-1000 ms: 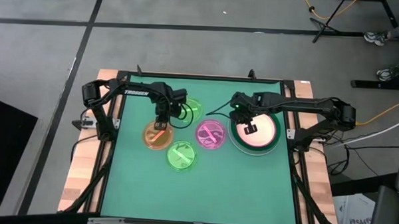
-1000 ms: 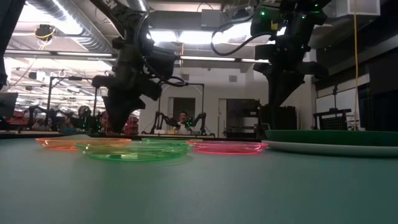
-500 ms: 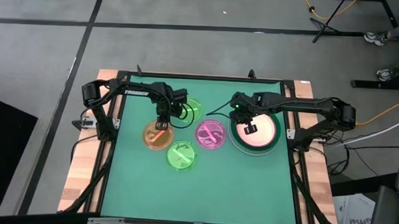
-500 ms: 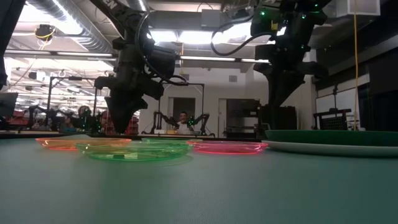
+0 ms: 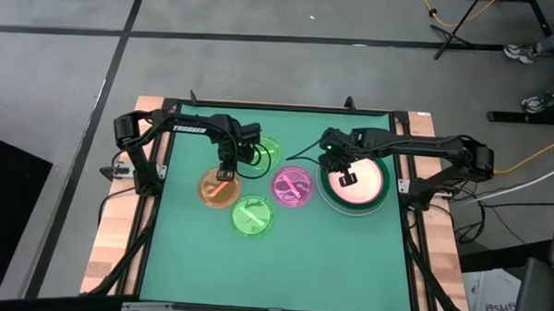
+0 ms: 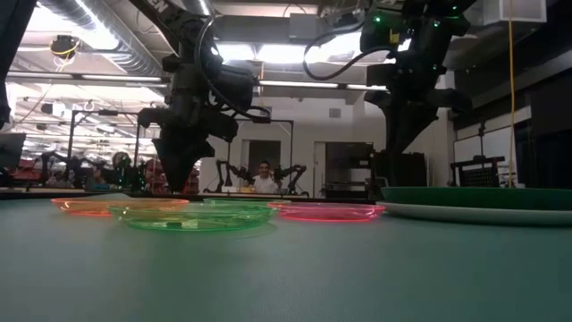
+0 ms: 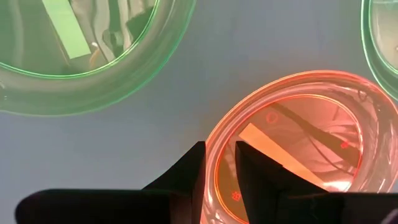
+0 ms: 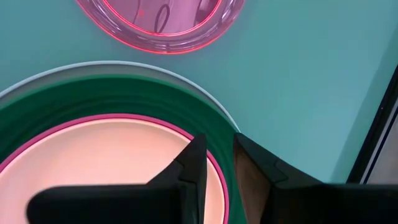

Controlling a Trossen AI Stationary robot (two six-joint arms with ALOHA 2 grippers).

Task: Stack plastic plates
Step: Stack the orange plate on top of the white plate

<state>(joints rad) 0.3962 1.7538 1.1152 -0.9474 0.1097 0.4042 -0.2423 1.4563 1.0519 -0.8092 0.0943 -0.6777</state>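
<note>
The small orange plate (image 5: 217,192) lies flat on the green table. My left gripper (image 5: 223,168) is down at its far rim, partly open. Two lime green plates (image 5: 264,152) (image 5: 253,216) and a small pink plate (image 5: 293,186) lie flat nearby. At the right the large plates are stacked (image 5: 374,183): a pale rim lowest, then dark green, a pink edge and a cream face on top. My right gripper (image 5: 347,178) hangs just over that stack. Its fingers stand a narrow gap apart over the pink edge (image 8: 217,163). My left gripper (image 7: 219,168) has the orange plate's rim (image 7: 217,149) between its two fingers, one finger (image 7: 249,167) inside the plate and the other (image 7: 194,168) outside. The fingers come from above, pointing down. The plate (image 6: 89,205) lies flat on the table.
The plates lie close together in the table's far half; the near half of the mat (image 5: 273,266) is bare. A raised dark frame (image 5: 407,192) borders the table. Cables trail from both arms. A person sits in the room behind the table (image 6: 264,179).
My left gripper has edged a little toward the table's right at the orange plate's far rim. All plates have stayed where they were.
</note>
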